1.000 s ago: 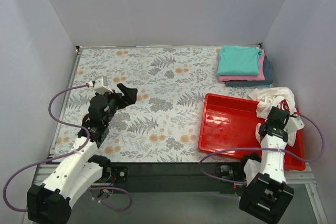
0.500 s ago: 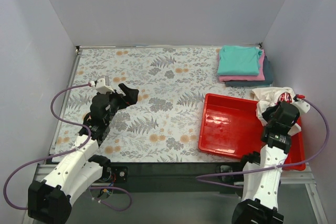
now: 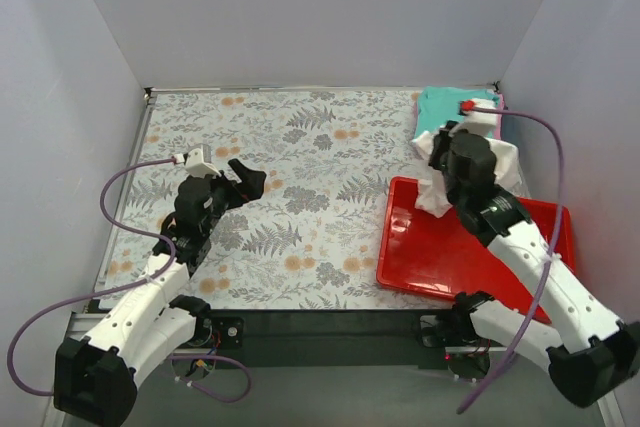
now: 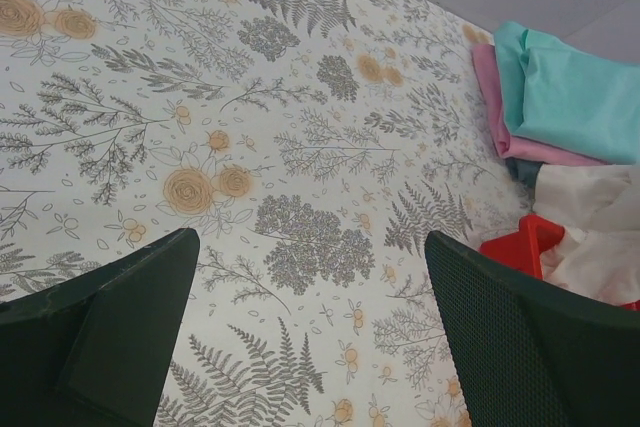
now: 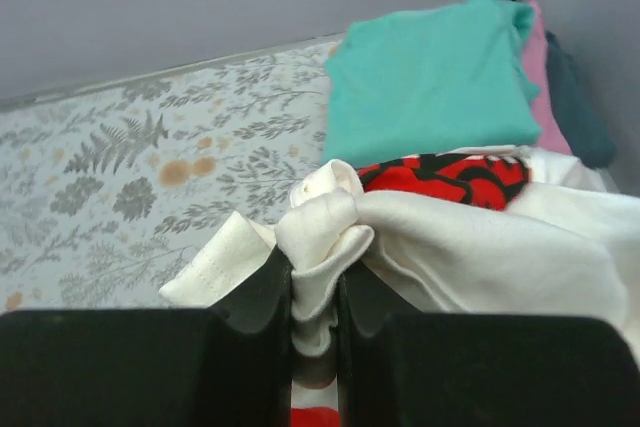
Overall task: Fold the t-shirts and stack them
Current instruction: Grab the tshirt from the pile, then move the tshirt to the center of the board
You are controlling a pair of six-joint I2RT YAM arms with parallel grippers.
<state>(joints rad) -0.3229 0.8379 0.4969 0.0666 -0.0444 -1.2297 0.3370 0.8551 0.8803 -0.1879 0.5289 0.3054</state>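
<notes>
Right gripper (image 5: 315, 292) pinches a bunched fold of the white cloth t-shirt with red print (image 5: 480, 247) at 2 o'clock; folds hide most of the print. Left gripper (image 4: 312, 247) stands wide at 9 o'clock.

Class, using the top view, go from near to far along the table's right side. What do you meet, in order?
Tray → white tee, gripped by the right hand → folded tee stack
</notes>
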